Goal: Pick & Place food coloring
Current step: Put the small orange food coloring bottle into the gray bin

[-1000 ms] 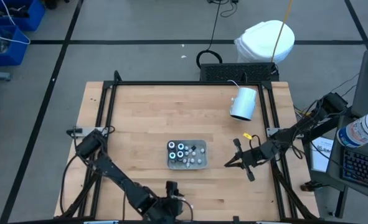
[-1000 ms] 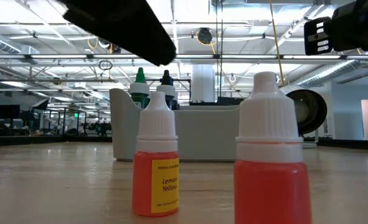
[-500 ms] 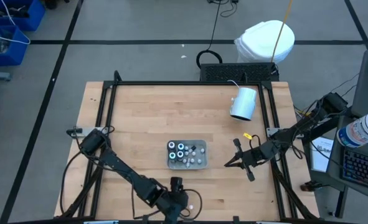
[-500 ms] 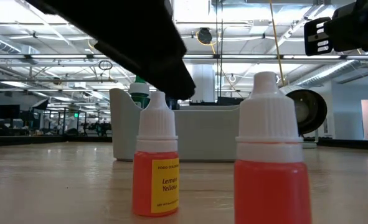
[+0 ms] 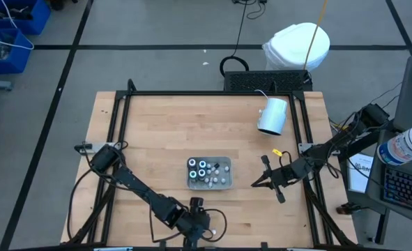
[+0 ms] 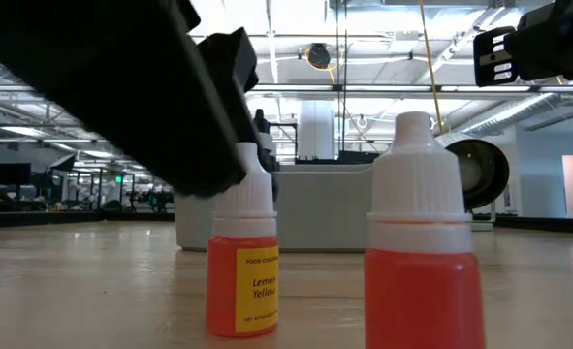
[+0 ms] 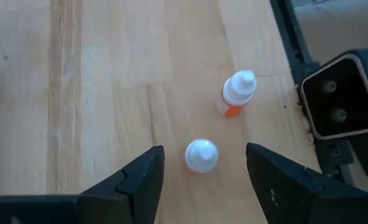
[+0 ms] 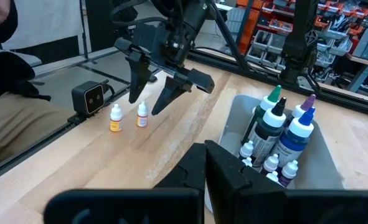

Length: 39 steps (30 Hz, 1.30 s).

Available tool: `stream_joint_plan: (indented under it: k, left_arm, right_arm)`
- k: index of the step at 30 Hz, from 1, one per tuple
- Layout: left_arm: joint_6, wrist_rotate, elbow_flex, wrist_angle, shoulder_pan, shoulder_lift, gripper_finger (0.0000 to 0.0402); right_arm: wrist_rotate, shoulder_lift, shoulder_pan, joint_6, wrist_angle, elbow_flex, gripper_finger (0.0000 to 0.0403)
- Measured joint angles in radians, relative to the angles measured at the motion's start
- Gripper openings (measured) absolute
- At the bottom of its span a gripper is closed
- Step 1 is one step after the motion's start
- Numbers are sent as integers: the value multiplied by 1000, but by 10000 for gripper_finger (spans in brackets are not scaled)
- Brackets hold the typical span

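Now my left gripper (image 7: pixel 201 180) hangs, jaws spread, over the yellow bottle (image 7: pixel 201 155) at 6 o'clock; nothing gripped. Right gripper (image 5: pixel 260 183) waits, jaws pressed together.

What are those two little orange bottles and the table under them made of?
The two orange bottles look like soft translucent plastic with matte white caps; the coloured liquid shows through, and one bears a yellow paper label. The table looks like pale varnished wood, with visible plank grain.

Red bottle (image 6: pixel 422 262) cut off at low view's bottom edge. Tray (image 6: pixel 325 208) partly hidden behind bottles. Yellow bottle (image 6: pixel 242 262) cap partly masked by left arm (image 6: pixel 111 87).
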State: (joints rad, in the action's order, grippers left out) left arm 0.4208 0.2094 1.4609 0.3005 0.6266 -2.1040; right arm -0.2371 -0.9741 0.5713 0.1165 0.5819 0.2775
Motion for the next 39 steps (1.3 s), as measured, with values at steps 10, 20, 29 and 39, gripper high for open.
stream_joint_plan:
  k: [10, 20, 29, 39]
  left_arm:
    - [-8, 1, 0, -7, -11, 0, 227]
    - [1, 1, 0, -10, -11, 0, 227]
    - [-5, 1, 0, -12, -11, 0, 227]
    - [-16, 0, 0, -21, -11, 0, 227]
  right_arm:
    - [0, 0, 0, 0, 1, 0, 0]
    - [3, 120, -28, 64, -80, 2, 0]
    - [108, 316, -83, 42, -147, -72, 0]
    - [135, 414, -155, 0, -94, -178, 0]
